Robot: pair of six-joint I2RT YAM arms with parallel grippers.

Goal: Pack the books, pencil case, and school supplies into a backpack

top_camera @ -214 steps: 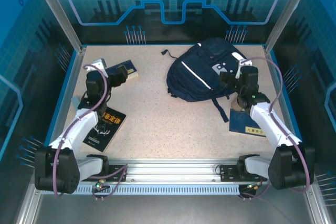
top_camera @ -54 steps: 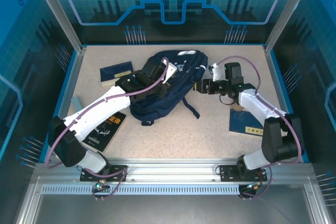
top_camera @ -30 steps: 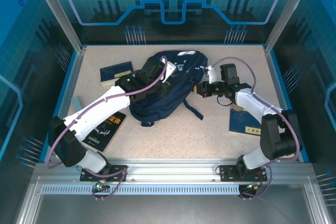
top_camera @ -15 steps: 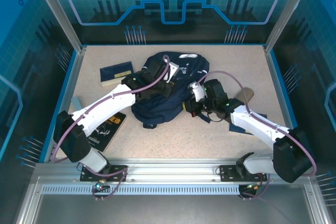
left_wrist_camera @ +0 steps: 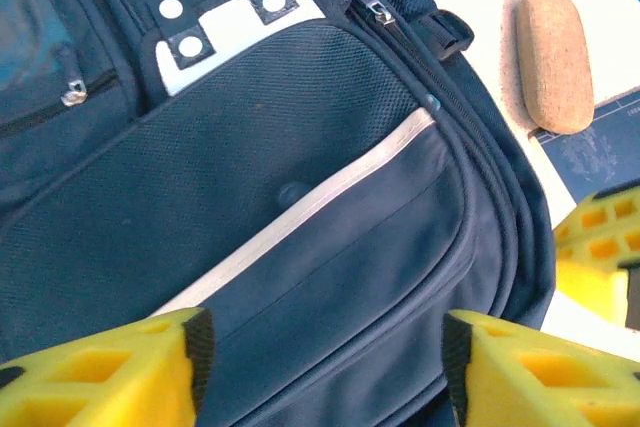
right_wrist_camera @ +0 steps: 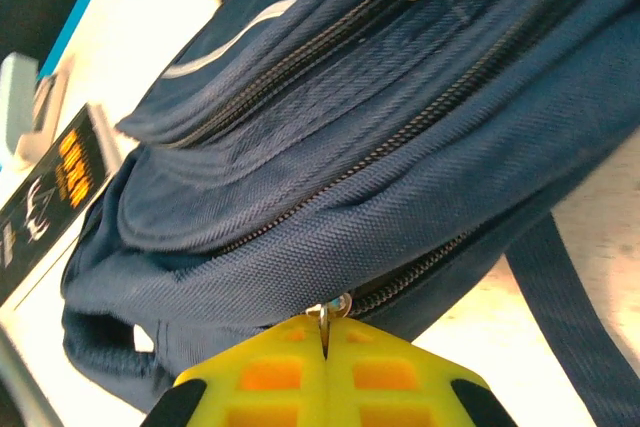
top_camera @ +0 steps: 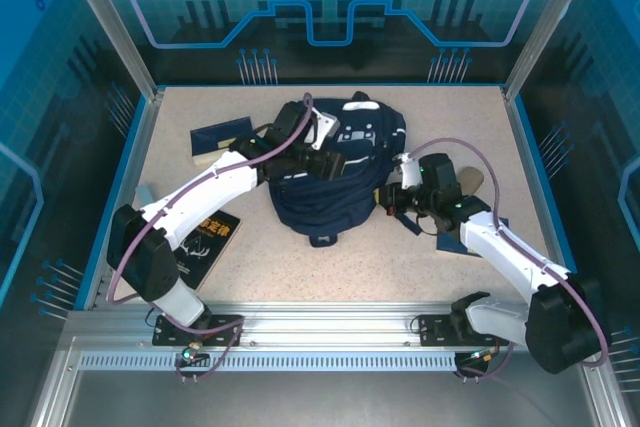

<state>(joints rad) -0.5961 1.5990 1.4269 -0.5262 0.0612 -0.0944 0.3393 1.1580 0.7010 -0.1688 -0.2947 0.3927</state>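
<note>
On the speckled beige tabletop [top_camera: 300, 267], we find two robot arms working on a large dark navy fabric backpack [top_camera: 330, 209] that lies flat at the centre.

The left gripper [left_wrist_camera: 325, 347] hangs over the bag's front panel, its yellow fingers [left_wrist_camera: 100, 377] spread wide with nothing between them. We cannot tell whether they touch the fabric. The right gripper [right_wrist_camera: 325, 335], at the bag's right edge, has its yellow fingers pressed together on a small silver zipper pull [right_wrist_camera: 322, 315]. A dark navy book with cream page edges [top_camera: 222, 137] lies near the bag's far left. A black book with yellow lettering [top_camera: 205, 239] sits well apart at the near left. A tan oval pencil case [left_wrist_camera: 553, 60] rests just beside the bag, next to another navy book [left_wrist_camera: 595, 142].
</note>
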